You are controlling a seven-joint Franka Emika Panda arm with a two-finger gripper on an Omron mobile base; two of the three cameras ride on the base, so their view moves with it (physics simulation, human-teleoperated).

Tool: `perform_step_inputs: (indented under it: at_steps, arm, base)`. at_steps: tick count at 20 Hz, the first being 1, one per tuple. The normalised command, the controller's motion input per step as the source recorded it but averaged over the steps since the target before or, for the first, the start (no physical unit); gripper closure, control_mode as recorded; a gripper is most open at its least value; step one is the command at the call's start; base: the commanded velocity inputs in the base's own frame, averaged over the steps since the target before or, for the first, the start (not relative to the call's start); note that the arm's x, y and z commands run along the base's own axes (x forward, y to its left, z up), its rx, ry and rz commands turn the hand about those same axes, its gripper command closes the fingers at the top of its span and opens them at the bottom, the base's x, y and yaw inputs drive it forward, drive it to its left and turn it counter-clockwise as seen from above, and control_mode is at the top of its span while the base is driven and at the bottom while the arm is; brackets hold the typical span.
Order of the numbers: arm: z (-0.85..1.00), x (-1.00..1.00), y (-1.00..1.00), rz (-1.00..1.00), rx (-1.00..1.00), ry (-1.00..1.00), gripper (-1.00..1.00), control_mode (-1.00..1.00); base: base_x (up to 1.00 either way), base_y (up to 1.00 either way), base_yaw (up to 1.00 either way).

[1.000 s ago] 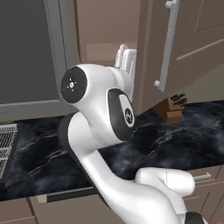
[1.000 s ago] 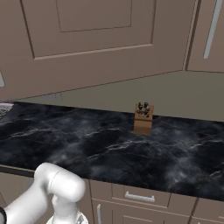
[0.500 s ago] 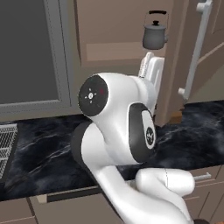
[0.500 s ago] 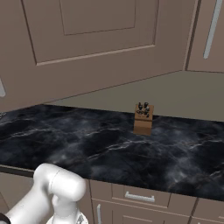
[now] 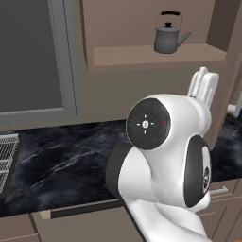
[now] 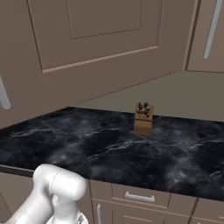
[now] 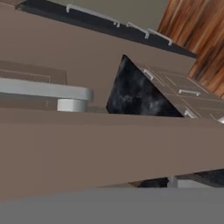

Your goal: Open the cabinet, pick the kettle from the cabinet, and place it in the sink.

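Dark marble counter point(image 5: 56, 160) below; we see the cabinet point(image 5: 142, 56) swung open so its shelf is reachable, kettle point(image 5: 168, 38) upright there, untouched. Gripper point(image 5: 204, 85) sits below the shelf, released, nothing grasped, still pushing the door further open.

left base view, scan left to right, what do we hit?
Wire dish rack → dark window pane → kettle on the open cabinet shelf → open cabinet door at the right edge.
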Motion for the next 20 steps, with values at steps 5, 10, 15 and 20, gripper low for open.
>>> perform_step_inputs:
  at_steps: [5, 10, 15, 20]
  arm:
    - [0.00, -0.48, -0.58, 0.00, 0.00, 0.00, -1.00, -1.00]
    - [0.00, -0.48, -0.61, 0.00, 0.00, 0.00, -1.00, -1.00]
    - [0.00, -0.49, -0.64, 0.00, 0.00, 0.00, -1.00, -1.00]
    - [0.00, -0.44, -0.63, 0.00, 0.00, 0.00, -1.00, -1.00]
  base:
    - [0.00, 0.00, 0.00]
    - [0.00, 0.00, 0.00]
    - [0.00, 0.00, 0.00]
    - [0.00, 0.00, 0.00]
